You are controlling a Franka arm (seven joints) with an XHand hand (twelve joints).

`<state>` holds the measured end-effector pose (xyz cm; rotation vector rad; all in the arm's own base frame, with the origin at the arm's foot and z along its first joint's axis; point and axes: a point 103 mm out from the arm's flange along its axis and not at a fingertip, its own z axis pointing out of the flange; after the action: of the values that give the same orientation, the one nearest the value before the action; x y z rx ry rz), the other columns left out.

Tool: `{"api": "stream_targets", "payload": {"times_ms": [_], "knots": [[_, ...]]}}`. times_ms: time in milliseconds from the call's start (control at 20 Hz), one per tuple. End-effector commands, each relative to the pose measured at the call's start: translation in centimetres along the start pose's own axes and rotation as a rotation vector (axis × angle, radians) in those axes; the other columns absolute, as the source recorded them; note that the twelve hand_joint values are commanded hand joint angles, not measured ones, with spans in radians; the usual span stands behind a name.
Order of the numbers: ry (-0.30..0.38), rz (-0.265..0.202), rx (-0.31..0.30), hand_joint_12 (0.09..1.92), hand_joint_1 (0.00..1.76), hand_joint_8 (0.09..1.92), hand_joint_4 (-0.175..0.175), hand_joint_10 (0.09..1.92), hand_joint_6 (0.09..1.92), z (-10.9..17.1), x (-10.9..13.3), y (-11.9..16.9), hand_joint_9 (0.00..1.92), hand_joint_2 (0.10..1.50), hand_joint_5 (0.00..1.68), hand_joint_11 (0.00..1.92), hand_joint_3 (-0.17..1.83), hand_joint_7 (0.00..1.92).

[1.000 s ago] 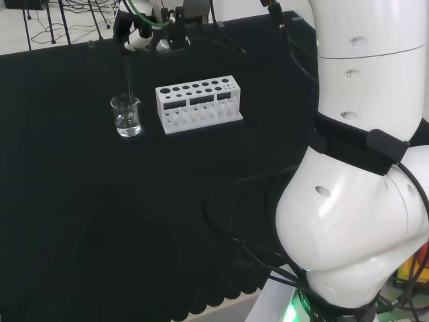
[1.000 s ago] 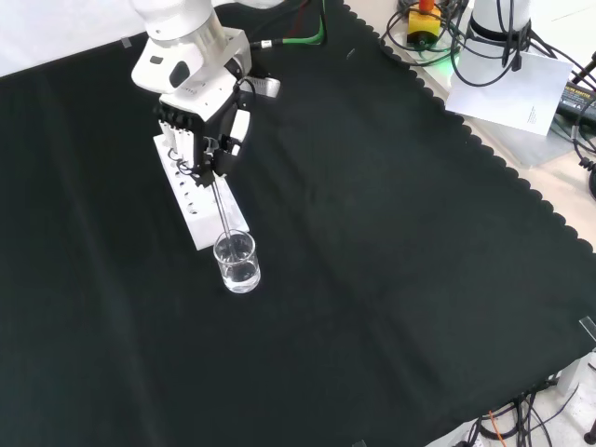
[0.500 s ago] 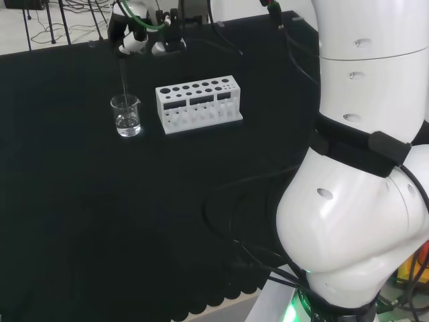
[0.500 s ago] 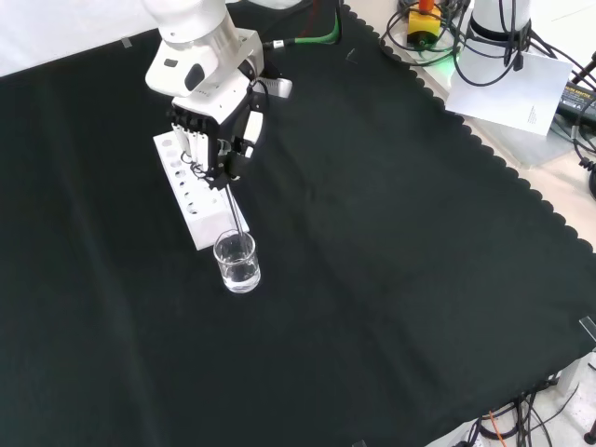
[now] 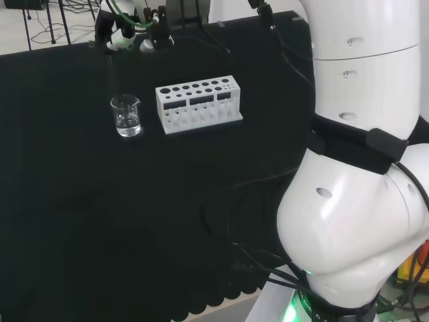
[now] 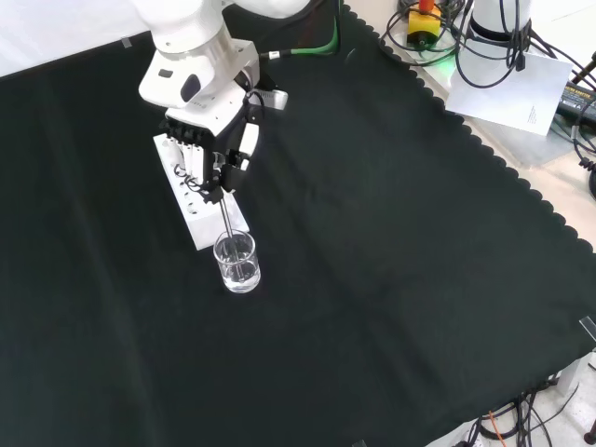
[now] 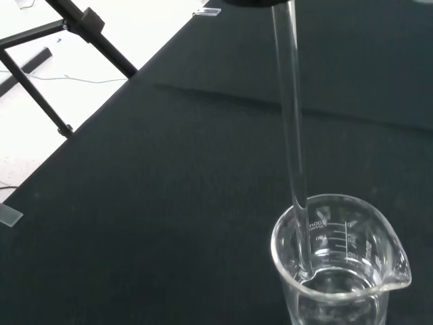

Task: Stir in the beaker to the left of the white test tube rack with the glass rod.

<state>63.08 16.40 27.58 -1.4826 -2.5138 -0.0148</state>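
Standing on the black cloth (image 6: 391,242), a clear glass beaker (image 6: 237,262) sits just beside the short end of the white test tube rack (image 6: 198,197) in the front view; in the head view the same beaker (image 5: 126,115) lies to the left of the rack (image 5: 198,103), with a narrow strip of cloth between them. Clear liquid fills the lower part of the beaker (image 7: 338,267), and its pouring spout shows on the rim in the wrist view. The hand (image 6: 212,154) hangs above the rack and the beaker, its fingers curled and pinching the upper end of the glass rod (image 6: 226,218). The rod (image 7: 291,128) runs down from the hand, slightly tilted, and its lower end passes the rim just inside the beaker wall; whether the tip touches the liquid cannot be told. In the head view the hand (image 5: 124,35) sits near the far edge of the cloth, above and slightly left of the beaker, with the faint rod (image 5: 111,75) descending from it. The rack carries rows of round holes on its top face.
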Motion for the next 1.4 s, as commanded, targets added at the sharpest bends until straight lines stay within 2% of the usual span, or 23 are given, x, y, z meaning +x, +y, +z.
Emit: {"api": "stream_targets", "payload": {"times_ms": [50, 300, 600, 950, 1400], "knots": [[0.001, 0.012, -0.006, 0.66, 1.28, 1.15, -0.175, 0.71, 0.66, -0.2, -1.4, 0.4, 1.63, 1.09, 1.00, 1.36, 0.00, 1.08], [-0.003, 0.028, -0.008, 0.66, 1.28, 1.15, -0.175, 0.71, 0.66, -0.6, -2.9, -0.1, 1.63, 1.09, 1.00, 1.36, 0.00, 1.07], [-0.010, 0.051, -0.010, 0.66, 1.28, 1.15, -0.175, 0.71, 0.66, -1.3, -3.4, -1.1, 1.63, 1.09, 1.00, 1.36, 0.00, 1.07], [-0.010, 0.039, -0.001, 0.66, 1.28, 1.15, -0.175, 0.71, 0.66, -0.5, -1.6, -2.0, 1.63, 1.09, 1.00, 1.36, 0.00, 1.07], [-0.010, 0.021, 0.010, 0.66, 1.28, 1.15, -0.175, 0.70, 0.66, 0.6, -0.1, -0.9, 1.63, 1.09, 1.00, 1.36, 0.00, 1.07]]}}
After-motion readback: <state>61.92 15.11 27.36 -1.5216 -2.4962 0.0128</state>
